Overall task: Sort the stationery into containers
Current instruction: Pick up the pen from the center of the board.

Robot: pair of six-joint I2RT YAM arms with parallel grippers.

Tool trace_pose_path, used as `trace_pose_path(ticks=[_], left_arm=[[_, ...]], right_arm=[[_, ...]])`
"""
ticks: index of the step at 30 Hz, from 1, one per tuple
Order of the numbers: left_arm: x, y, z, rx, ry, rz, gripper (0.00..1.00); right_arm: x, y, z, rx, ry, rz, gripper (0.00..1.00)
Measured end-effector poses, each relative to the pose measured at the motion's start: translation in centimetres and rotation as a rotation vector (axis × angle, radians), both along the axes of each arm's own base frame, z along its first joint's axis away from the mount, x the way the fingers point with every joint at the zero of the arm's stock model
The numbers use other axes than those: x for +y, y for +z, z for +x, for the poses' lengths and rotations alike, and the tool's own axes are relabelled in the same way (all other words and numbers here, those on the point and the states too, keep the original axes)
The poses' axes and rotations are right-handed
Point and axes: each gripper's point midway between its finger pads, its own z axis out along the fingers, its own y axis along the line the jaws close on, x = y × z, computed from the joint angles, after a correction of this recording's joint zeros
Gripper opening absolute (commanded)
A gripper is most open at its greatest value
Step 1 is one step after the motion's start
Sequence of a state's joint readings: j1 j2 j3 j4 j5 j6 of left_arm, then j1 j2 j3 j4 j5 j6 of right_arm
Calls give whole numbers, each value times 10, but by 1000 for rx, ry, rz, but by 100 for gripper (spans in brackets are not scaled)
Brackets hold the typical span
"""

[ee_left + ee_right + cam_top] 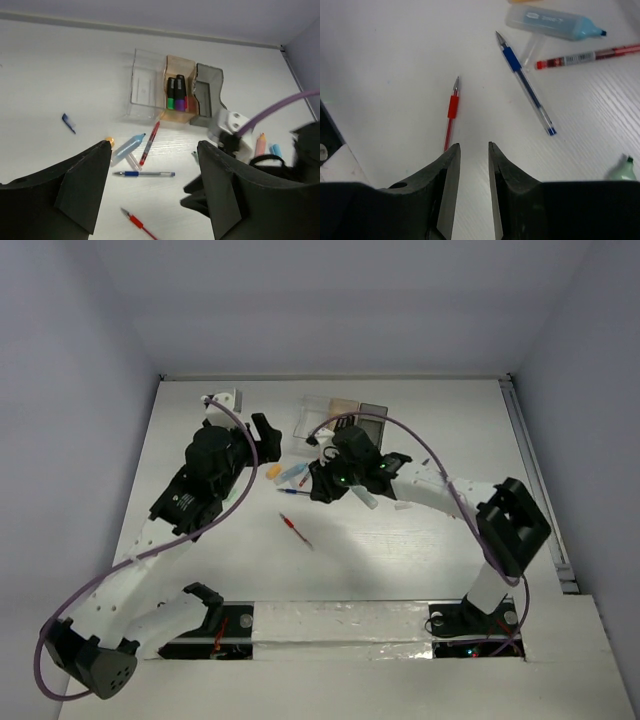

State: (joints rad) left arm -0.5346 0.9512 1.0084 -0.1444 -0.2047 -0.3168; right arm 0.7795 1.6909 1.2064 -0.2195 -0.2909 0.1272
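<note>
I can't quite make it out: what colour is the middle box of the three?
The middle box is translucent tan-orange, clearest in the left wrist view.

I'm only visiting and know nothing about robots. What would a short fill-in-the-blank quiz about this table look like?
The green and purple markers stand in the tan box, which is the ___ of three in its row.
Just ahead of the right gripper lies a ___ pen.
Beside the light-blue highlighter lies a ballpoint with a ___ grip.
Missing words: middle; red; blue.
</note>
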Motion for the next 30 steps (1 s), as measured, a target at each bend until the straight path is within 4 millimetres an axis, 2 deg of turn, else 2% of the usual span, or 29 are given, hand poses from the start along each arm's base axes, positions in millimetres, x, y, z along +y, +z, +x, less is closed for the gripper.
trace_pose_path(ticks=[3, 9, 13, 20, 30], left_arm=[[8, 5, -14, -10, 4, -24, 72], [28, 63, -41, -165, 14, -106, 80], [32, 81, -50, -222, 2, -123, 83], [31, 79, -50, -223, -11, -100, 86], [29, 78, -50, -223, -26, -94, 85]], right_arm=[[18, -11, 3, -5, 101, -30, 38], [55, -36, 41, -51, 200, -92, 40], [67, -57, 60, -61, 226, -149, 41], [72, -81, 68, -58, 266, -243, 41], [87, -84, 61, -97, 309, -289, 41]])
